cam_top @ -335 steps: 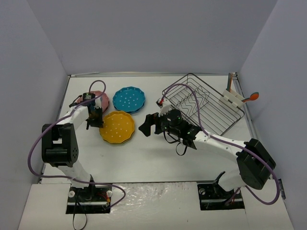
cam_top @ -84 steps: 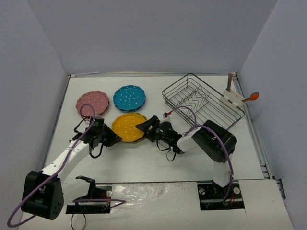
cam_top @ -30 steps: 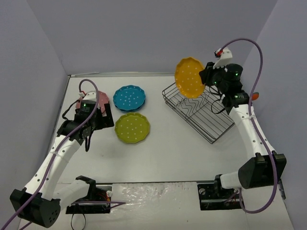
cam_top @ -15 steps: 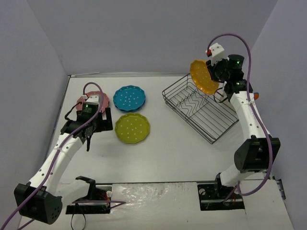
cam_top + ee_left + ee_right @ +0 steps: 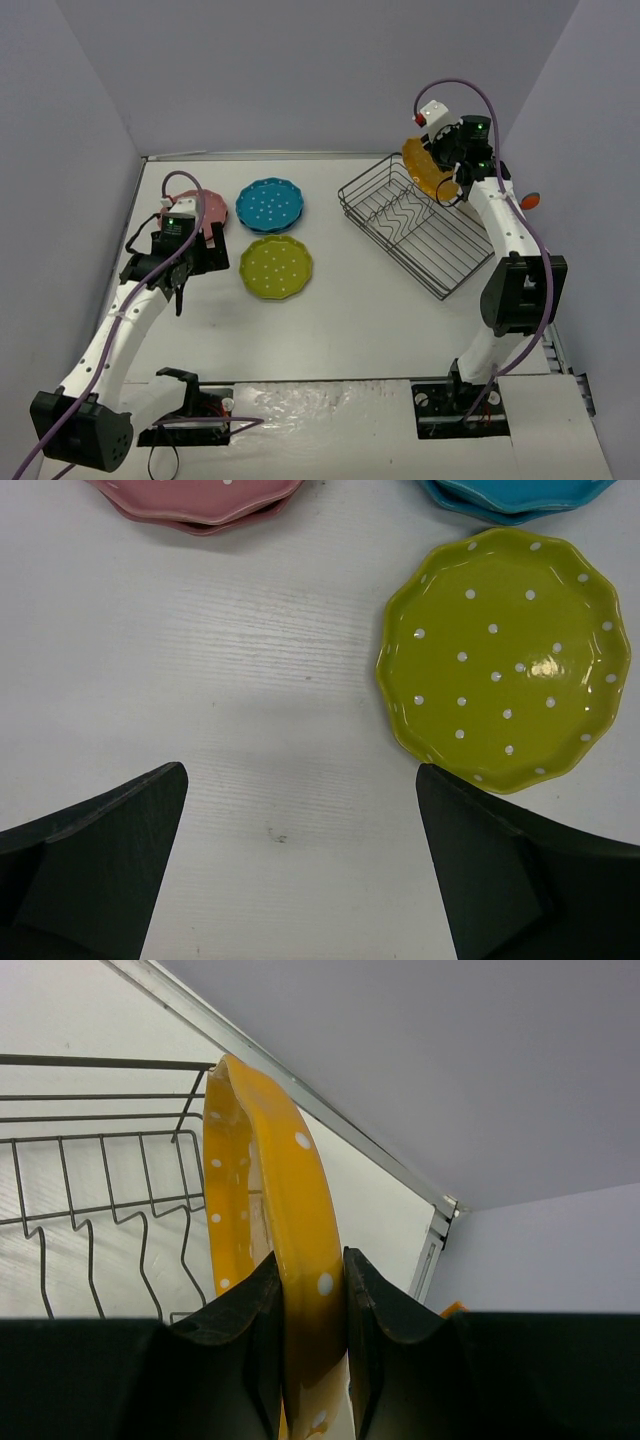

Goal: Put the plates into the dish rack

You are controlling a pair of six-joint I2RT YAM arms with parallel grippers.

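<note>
White table [image 5: 350,320], lilac-grey walls [image 5: 300,70]

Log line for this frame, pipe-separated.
right tool shut on orange plate, edge-on at dish rack far end | left tool open, empty, near yellow-green plate | rack: no plates

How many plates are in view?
6: an orange plate in the right gripper at the dish rack, a yellow-green plate on the table, two stacked pink plates, two stacked blue plates; stacks may hide more.
</note>
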